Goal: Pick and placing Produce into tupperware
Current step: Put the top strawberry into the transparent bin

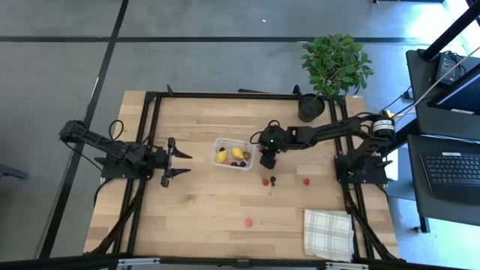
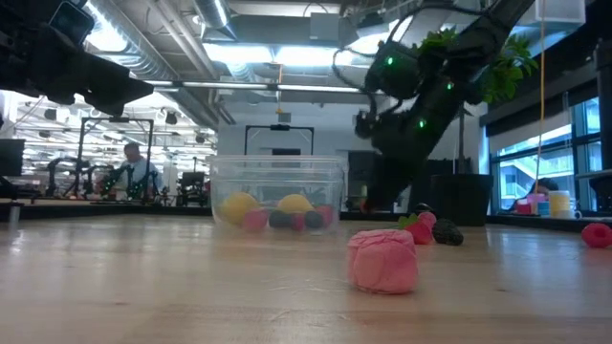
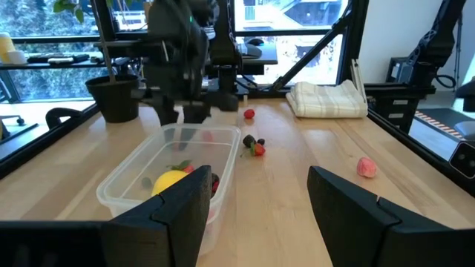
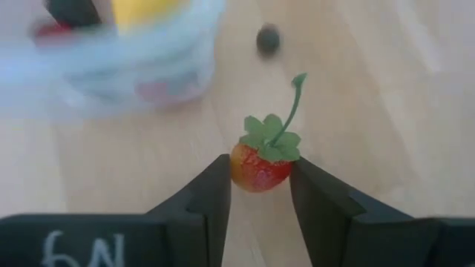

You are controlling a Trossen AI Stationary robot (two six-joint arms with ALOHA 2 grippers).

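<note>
The clear tupperware [image 1: 232, 155] [image 3: 171, 170] stands mid-table and holds two yellow lemons [image 1: 238, 153] [image 2: 239, 205] plus red and dark berries. My right gripper [image 1: 268, 159] [image 4: 260, 174] is at the tub's right end, shut on a small red strawberry. Loose on the table lie a red piece with green leaves [image 2: 418, 227] beside a dark berry [image 1: 273, 180], a red ball [image 1: 306, 180] and a pink piece [image 1: 248, 222] [image 2: 382, 260]. My left gripper [image 1: 180, 161] [image 3: 256, 193] waits open, left of the tub. My right gripper pinches the strawberry's red body [image 4: 256, 172] between its two fingers, one finger [image 4: 215, 189] on each side. The fingers come from above, pointing down. The green leaf cap and stem [image 4: 286, 122] stick out past the fingertips. Whether the berry is off the table, I cannot tell.
A potted plant [image 1: 330, 67] stands at the table's far right corner. A checked white cloth [image 1: 328, 231] [image 3: 326, 99] lies at the near right corner. A black frame [image 1: 150, 120] borders the wooden top. Bare wood lies near the front edge around the pink piece.
</note>
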